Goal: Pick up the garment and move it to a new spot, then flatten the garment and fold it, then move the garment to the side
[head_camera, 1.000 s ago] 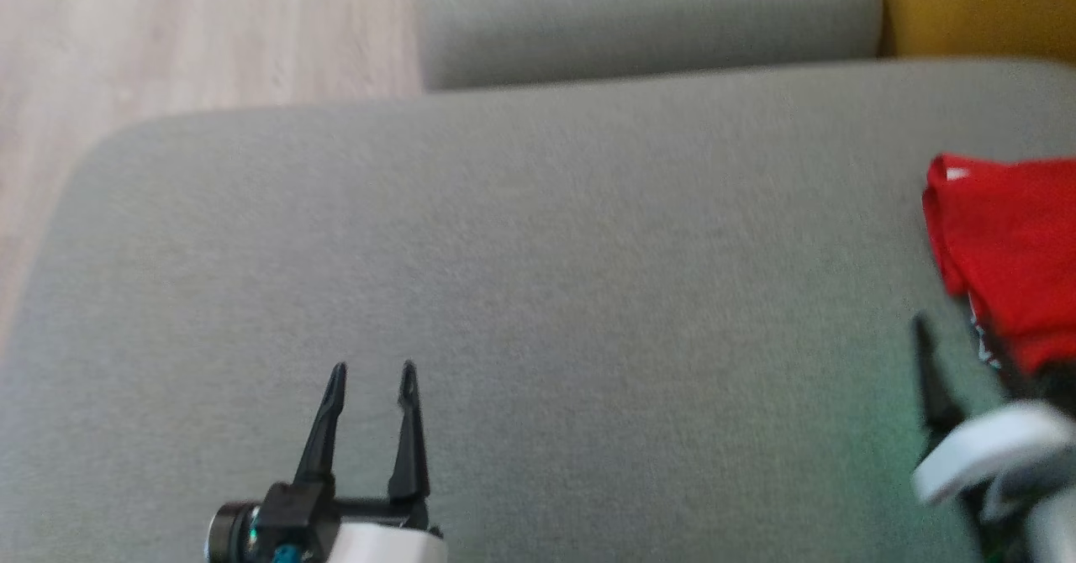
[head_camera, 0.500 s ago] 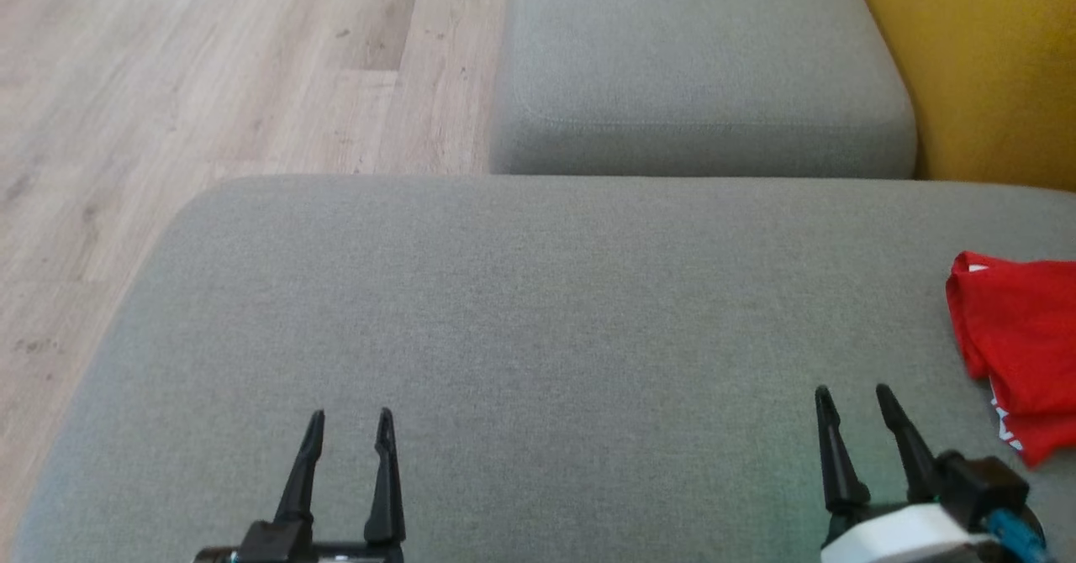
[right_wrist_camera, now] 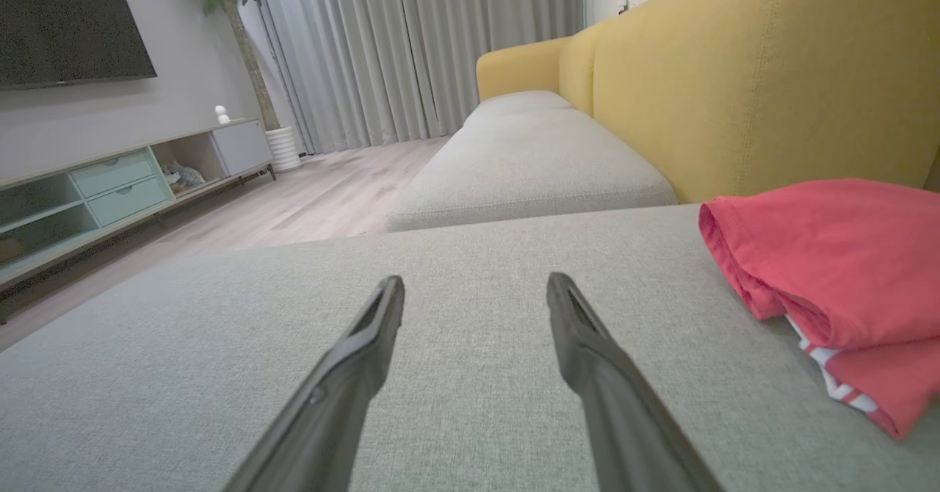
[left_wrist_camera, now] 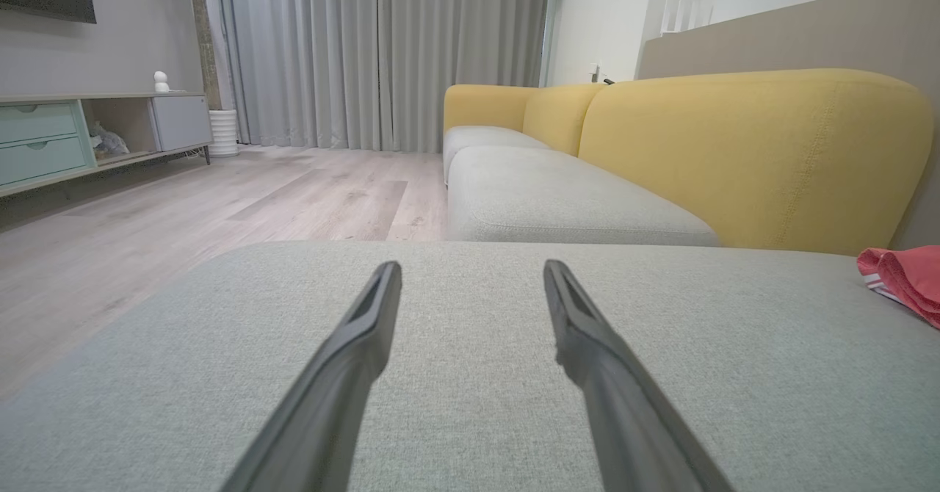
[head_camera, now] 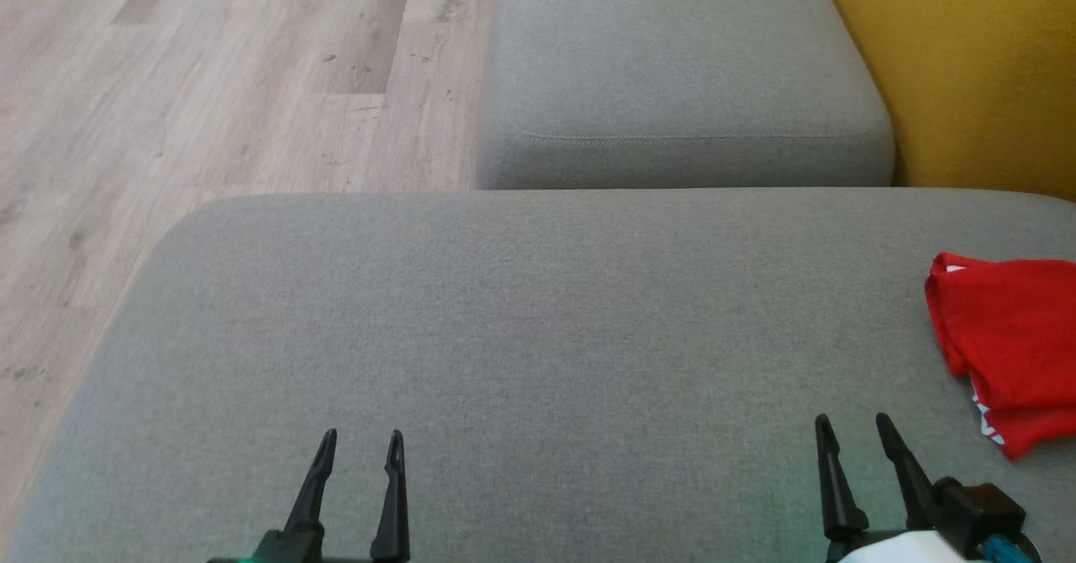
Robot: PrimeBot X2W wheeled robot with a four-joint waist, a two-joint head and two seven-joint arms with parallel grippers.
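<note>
The left gripper (head_camera: 362,435) is seen at the lower left of the head view, its two dark fingers held apart with nothing between them. The right gripper (head_camera: 851,420) is seen at the lower right, its fingers likewise spread and empty. Both are pointed across the broad grey seat cushion (head_camera: 538,311), and in the wrist views only bare grey fabric is shown in the gap between each pair of fingers. The fingertips are held above the cushion. The red garment (head_camera: 1009,336) is laid on the far right of this cushion, near the right gripper but apart from it and well apart from the left one. It is shown in the right wrist view as folded into layers, with a white-striped edge exposed at the lower layer. Behind the garment the yellow backrest (head_camera: 967,67) is seen, and a second grey cushion (head_camera: 681,67) is set against the far edge of the first, along that backrest. To the left the pale wooden floor (head_camera: 210,84) is spread out. Farther off, in the left wrist view, grey curtains (left_wrist_camera: 382,51) are hung and a low cabinet (left_wrist_camera: 44,139) is placed along the wall.
</note>
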